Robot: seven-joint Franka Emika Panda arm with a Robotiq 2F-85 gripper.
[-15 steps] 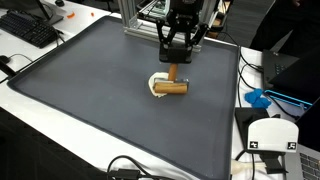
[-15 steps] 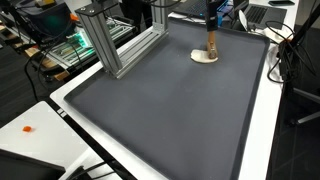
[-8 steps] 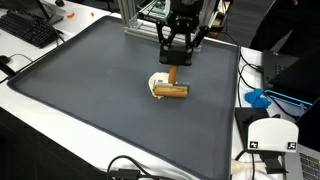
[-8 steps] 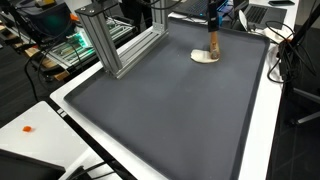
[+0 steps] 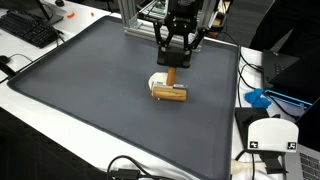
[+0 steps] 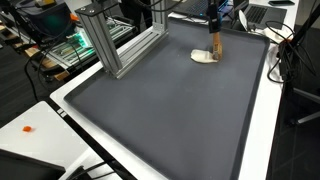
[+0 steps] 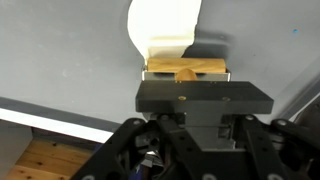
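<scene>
One wooden tool (image 5: pixel 170 93), basically a stick with a crossbar at the bottom, is held upright in the gripper (image 5: pixel 172 62), whose fingers are clamped on the stick's top end. The crossbar sits low over the dark mat (image 5: pixel 80 95), right at the edge of a flat white piece of dough. I can't tell if they're touching. In the wrist view the wood (image 7: pixel 185 71) sits right below the dough (image 7: pixel 165 25), which looks plain white.
</scene>
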